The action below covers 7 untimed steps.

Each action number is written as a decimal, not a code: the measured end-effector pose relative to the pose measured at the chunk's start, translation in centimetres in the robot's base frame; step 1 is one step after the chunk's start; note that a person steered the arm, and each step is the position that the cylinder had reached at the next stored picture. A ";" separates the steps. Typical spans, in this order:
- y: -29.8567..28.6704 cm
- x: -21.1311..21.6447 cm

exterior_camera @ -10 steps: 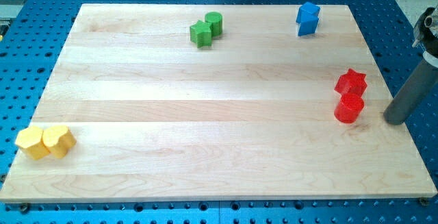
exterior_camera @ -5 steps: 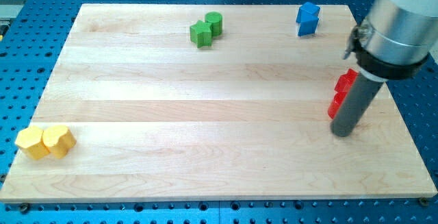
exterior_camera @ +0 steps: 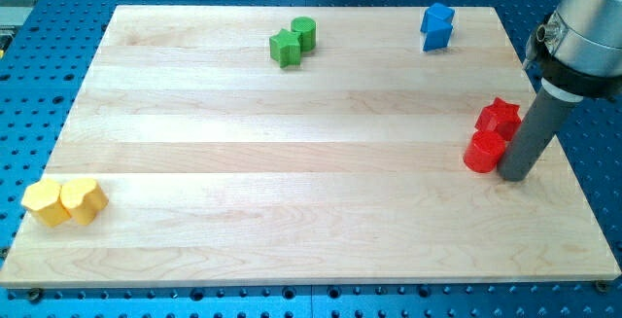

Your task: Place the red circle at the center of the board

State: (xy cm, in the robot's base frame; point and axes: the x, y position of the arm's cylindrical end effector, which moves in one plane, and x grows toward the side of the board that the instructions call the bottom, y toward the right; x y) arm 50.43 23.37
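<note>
The red circle (exterior_camera: 482, 152) sits near the view's right edge of the wooden board (exterior_camera: 292, 153), touching a red star-shaped block (exterior_camera: 500, 117) just above it. My tip (exterior_camera: 514, 175) rests on the board right against the red circle's right side, slightly below it. The dark rod rises up and to the right from there and covers part of the red star's right side.
A green star-shaped block (exterior_camera: 285, 49) and a green circle (exterior_camera: 304, 33) stand together at the top centre. Two blue blocks (exterior_camera: 436, 26) sit at the top right. Two yellow blocks (exterior_camera: 64, 201) lie at the bottom left.
My tip swung in from the right edge, passed in front of the red blocks, and now sits at the red circle's right. The red circle has shifted a little to the left.
</note>
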 end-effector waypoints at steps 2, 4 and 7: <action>-14.1 -7.0; -14.1 -12.3; -15.6 -24.6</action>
